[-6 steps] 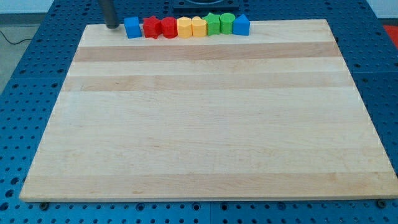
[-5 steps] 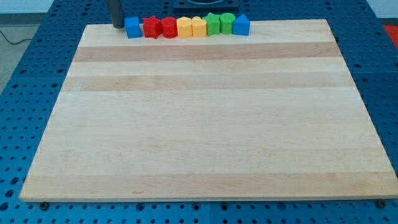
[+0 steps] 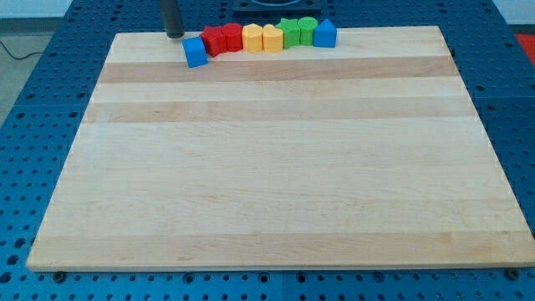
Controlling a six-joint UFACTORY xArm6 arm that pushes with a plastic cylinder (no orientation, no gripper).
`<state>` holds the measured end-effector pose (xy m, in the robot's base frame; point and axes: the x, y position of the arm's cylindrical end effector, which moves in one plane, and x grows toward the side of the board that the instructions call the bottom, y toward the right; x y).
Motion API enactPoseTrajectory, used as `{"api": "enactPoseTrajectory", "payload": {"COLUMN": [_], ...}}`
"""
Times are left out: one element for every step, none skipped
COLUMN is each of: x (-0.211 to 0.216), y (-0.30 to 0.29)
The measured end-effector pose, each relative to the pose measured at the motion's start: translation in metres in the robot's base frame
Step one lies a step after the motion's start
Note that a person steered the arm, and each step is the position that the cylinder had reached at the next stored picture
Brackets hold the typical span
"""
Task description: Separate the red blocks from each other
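Observation:
Two red blocks, one [image 3: 213,40] and the other [image 3: 231,37], sit touching each other in a row along the board's top edge. A blue cube [image 3: 195,52] lies just below and left of them, pushed out of the row. My tip [image 3: 174,35] is at the top edge, just left of the red blocks and above the blue cube. To the right of the reds the row continues with two yellow blocks [image 3: 262,38], two green blocks [image 3: 298,32] and a blue house-shaped block [image 3: 325,33].
The wooden board [image 3: 276,159] rests on a blue perforated table [image 3: 33,125]. All blocks crowd the board's top edge near the middle.
My tip has moved right along the top edge. The blue cube was pushed down and right out of the row, and the red blocks shifted right against the yellow ones.

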<state>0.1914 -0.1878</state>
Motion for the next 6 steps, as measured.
{"api": "enactPoseTrajectory", "payload": {"x": [0.0,0.0,0.006,0.046,0.047,0.0], "y": [0.0,0.0,0.0,0.0,-0.009,-0.029]}}
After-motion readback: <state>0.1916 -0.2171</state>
